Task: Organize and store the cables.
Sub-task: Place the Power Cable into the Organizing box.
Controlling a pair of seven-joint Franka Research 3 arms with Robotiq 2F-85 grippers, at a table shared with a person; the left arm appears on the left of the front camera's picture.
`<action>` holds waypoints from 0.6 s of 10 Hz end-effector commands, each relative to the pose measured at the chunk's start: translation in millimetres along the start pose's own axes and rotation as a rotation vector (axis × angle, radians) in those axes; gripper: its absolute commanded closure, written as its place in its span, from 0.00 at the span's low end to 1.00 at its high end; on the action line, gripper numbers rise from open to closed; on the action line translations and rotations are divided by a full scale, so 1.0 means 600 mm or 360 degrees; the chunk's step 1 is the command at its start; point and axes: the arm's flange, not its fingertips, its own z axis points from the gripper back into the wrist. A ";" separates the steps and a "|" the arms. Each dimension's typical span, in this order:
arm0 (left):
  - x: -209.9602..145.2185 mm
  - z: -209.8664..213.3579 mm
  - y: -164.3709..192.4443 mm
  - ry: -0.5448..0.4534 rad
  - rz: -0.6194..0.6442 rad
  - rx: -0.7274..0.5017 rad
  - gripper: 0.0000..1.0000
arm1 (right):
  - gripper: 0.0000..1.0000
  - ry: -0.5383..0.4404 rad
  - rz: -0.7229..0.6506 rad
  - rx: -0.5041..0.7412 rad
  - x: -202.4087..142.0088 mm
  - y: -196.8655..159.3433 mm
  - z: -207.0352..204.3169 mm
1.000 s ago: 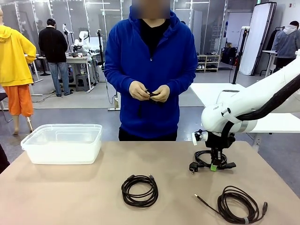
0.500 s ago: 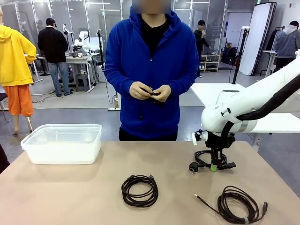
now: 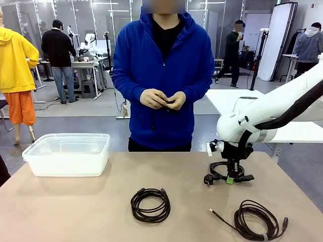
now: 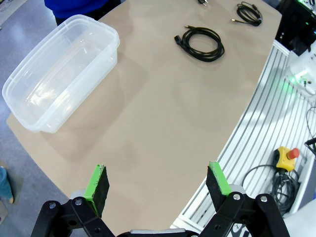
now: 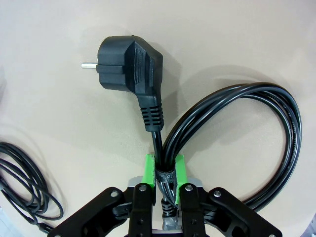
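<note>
Three cables lie on the tan table. My right gripper (image 3: pixel 230 178) is down at the right side, shut on a coiled black power cable (image 3: pixel 217 169) with a plug. In the right wrist view the green pads (image 5: pixel 148 170) pinch the tied neck of that cable (image 5: pixel 290 123), and its plug (image 5: pixel 131 61) lies flat ahead. A second coil (image 3: pixel 150 218) rests at the middle front. A third coil (image 3: pixel 238 219) with a loose end lies at the front right. My left gripper (image 4: pixel 158 180) hangs open high above the table's left edge, with nothing between its fingers.
A clear plastic bin (image 3: pixel 68 153) stands at the far left of the table, also under my left wrist (image 4: pixel 59 79). A person in a blue hoodie stands at the far edge with both hands (image 3: pixel 164 99) together at the chest. Off the table's near edge sit grey cords and a yellow button box (image 4: pixel 284 158).
Both arms are still. The person's hands have shifted slightly at the chest.
</note>
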 end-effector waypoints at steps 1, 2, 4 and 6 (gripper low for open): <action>0.002 -0.001 -0.001 -0.0015 -0.0030 -0.0018 0.00 | 0.81 0.0000 0.0000 0.0000 0.000 0.000 0.000; 0.002 -0.001 -0.001 -0.0015 -0.0030 -0.0018 0.00 | 0.81 -0.0006 0.0133 -0.0374 0.000 0.047 0.035; 0.002 -0.001 -0.001 -0.0015 -0.0030 -0.0018 0.00 | 0.81 -0.0112 0.0166 -0.0557 0.000 0.054 0.037; 0.002 -0.001 -0.001 -0.0015 -0.0030 -0.0018 0.00 | 0.81 -0.0016 0.0121 -0.0294 0.011 0.020 0.037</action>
